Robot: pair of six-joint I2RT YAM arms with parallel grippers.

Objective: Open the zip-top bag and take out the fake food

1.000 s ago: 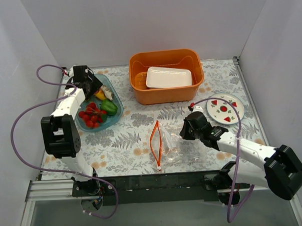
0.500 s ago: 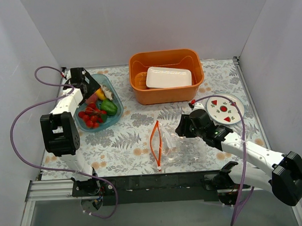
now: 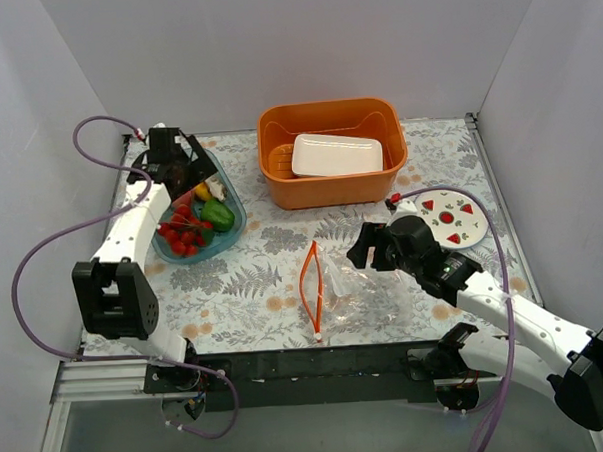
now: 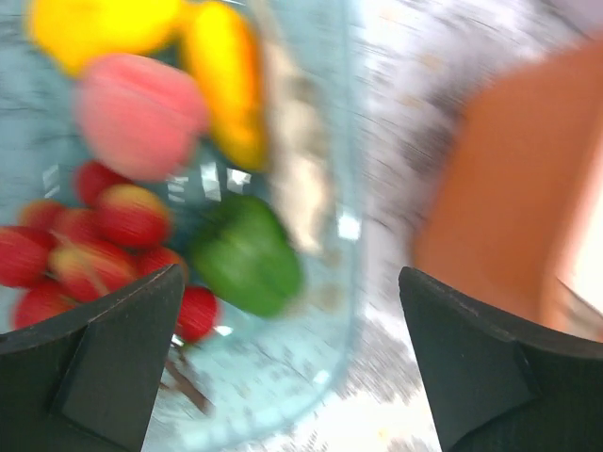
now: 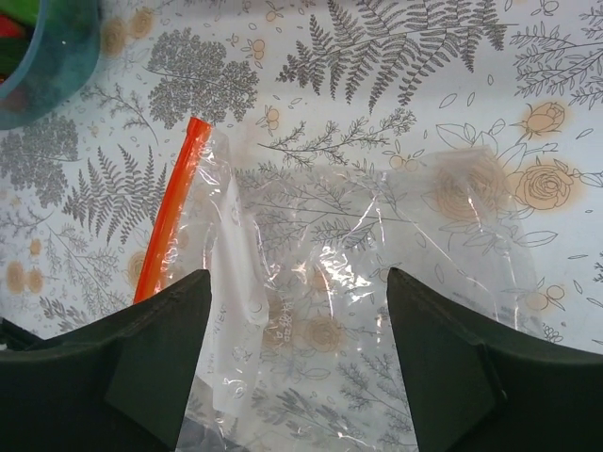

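Observation:
The zip-top bag [image 3: 336,290] lies flat on the table's near middle, clear and crinkled, its orange-red zip strip [image 3: 309,284] on its left side. My right gripper [image 3: 371,247] hovers open just right of it; in the right wrist view the bag [image 5: 358,282] and strip [image 5: 168,231] lie below my open right gripper [image 5: 300,278], untouched. The fake food [image 3: 191,223] sits in the teal tray [image 3: 232,229]: tomatoes, a green pepper [image 4: 247,254], a yellow pepper [image 4: 231,85] and a pink piece [image 4: 141,113]. My left gripper [image 3: 175,169] hangs open and empty above the tray's far end.
An orange basket [image 3: 280,187] holding a white rectangular dish [image 3: 336,154] stands at the back middle, close to the tray's right. A white plate [image 3: 462,227] with red triangles lies at the right, behind my right arm. Grey walls close in the left, right and back.
My right gripper has opened and risen, off the bag. My left gripper has opened wide above the tray and its arm has shifted.

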